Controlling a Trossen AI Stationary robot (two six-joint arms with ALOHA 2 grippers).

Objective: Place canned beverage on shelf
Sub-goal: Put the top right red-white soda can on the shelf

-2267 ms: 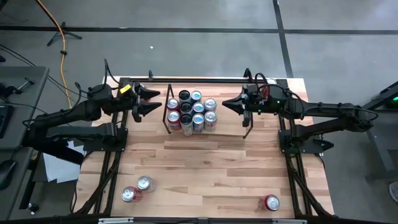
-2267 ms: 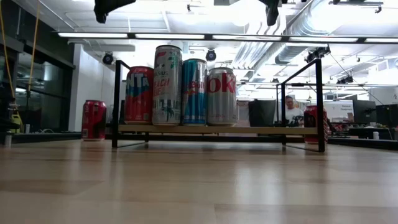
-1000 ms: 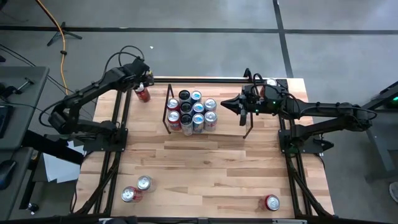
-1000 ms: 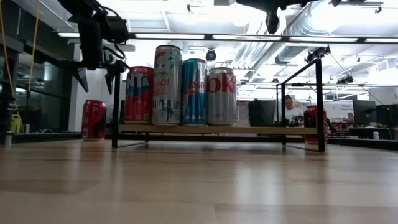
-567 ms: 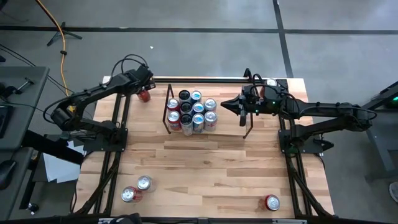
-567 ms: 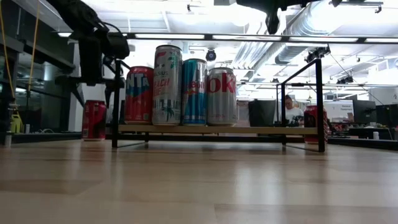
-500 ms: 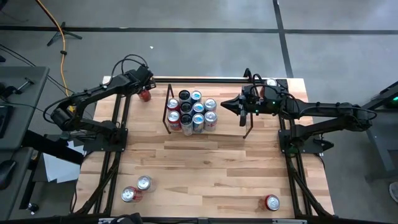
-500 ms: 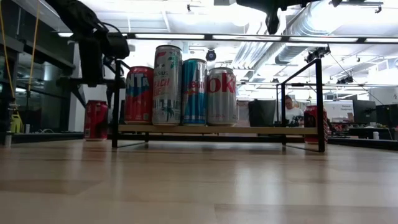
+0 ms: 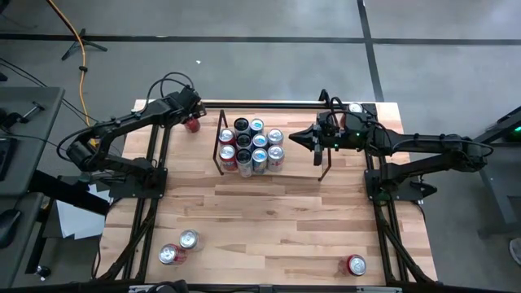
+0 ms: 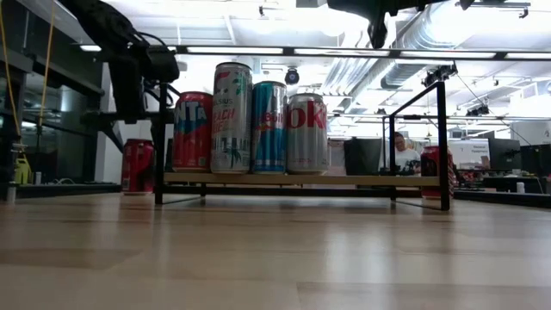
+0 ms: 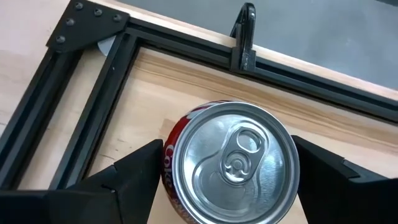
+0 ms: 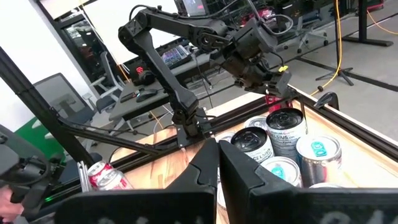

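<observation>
A red can (image 11: pixel 231 163) stands upright on its base on the table's far left corner (image 9: pixel 192 124), left of the shelf (image 9: pixel 272 151). My left gripper (image 9: pixel 190 119) is lowered over it, one finger on each side. The shelf, a black rod rack (image 10: pixel 301 179), carries several upright cans (image 9: pixel 251 145) on its left half. My right gripper (image 9: pixel 295 138) hovers shut and empty above the shelf's right half; its fingers show together in the right wrist view (image 12: pixel 217 163). My left gripper, still part open, has the red can's upper side wall (image 11: pixel 166 163) between its two fingers (image 11: pixel 138 177), one on each opposite side. The fingers come from above, pointing down. The can stays upright with its base on the table (image 10: pixel 138 189).
Two cans (image 9: pixel 179 247) stand at the near left and one red can (image 9: pixel 356 264) at the near right. Another can (image 9: pixel 355 107) stands at the far right corner. The black rail frame (image 11: pixel 186 46) runs close behind the can at my left gripper. A person (image 10: pixel 401 151) sits in the room behind.
My left gripper has come down from above the red can until its fingers stand on either side of it. The can has slid a little along the table toward the shelf, still upright.
</observation>
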